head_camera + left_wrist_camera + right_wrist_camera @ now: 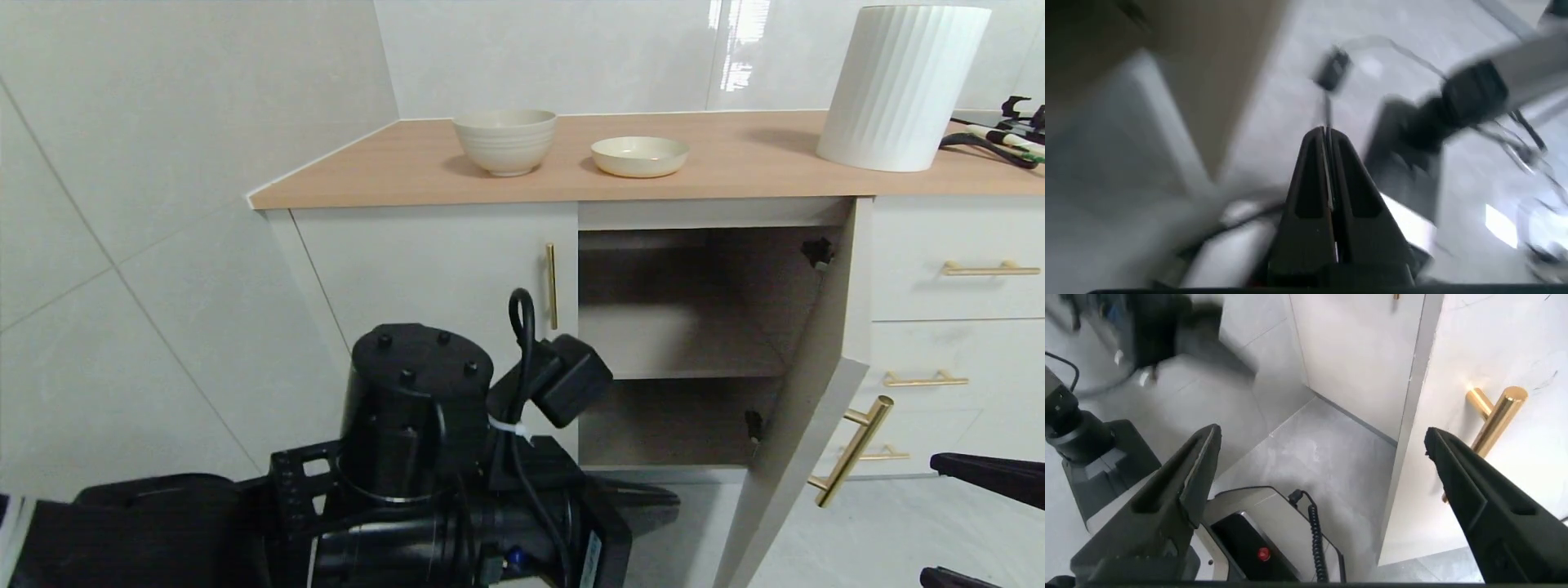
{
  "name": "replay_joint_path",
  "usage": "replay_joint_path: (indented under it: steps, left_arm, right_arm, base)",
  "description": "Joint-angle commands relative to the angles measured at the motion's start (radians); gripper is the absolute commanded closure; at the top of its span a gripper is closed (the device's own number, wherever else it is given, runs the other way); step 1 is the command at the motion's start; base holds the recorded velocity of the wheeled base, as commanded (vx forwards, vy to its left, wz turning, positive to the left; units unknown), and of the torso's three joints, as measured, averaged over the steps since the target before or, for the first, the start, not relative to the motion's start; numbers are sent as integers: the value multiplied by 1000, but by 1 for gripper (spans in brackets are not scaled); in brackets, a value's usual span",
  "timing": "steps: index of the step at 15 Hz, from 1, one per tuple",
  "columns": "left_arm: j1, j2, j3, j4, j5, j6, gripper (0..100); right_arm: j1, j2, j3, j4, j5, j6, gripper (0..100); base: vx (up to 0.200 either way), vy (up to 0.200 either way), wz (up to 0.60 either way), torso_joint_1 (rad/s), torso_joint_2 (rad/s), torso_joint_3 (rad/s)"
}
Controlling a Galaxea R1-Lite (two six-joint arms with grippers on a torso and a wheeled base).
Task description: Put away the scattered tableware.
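Stowage pending, collision hazard noted.
Ribbed bowl (505,140) and shallow dish (639,155) stand on the table (392,175); left end effector (1325,139) clenched empty, right end effector (1321,437) released near the open cupboard door (804,441). Risk: a rising arm clips that door.

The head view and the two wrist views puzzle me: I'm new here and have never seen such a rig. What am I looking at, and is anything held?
This is a wheeled robot with two arms. The head view looks from its head at a wooden counter, where a ribbed bowl and a shallow dish stand apart, a tall white ribbed container to their right. Below, a cabinet door hangs open. Each wrist view looks along that arm's own gripper: the left gripper is shut on nothing; the right gripper is open, near the door's brass handle. Nothing is held.
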Motion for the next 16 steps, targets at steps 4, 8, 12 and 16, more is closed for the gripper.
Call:
replay_joint_path:
  steps: [4, 8, 12, 16]
  left_arm:
    - [9, 528, -462, -82, 129, 69, 100]
    - [-57, 564, -566, -55, 144, 57, 100]
    - [-146, 539, -634, -4, 138, -68, 100]
    - [-236, 557, -789, 123, 118, -144, 100]
  right_arm:
    - [0, 1, 1, 0, 0, -2, 0]
    - [0, -1, 1, 0, 0, 0, 0]
    - [0, -16, 1, -3, 2, -2, 0]
    - [0, -42, -2, -4, 13, -2, 0]
  base:
    - [0, 0, 0, 0, 0, 0]
    - [0, 0, 0, 0, 0, 0]
    - [0, 0, 0, 0, 0, 0]
    - [0, 0, 0, 0, 0, 0]
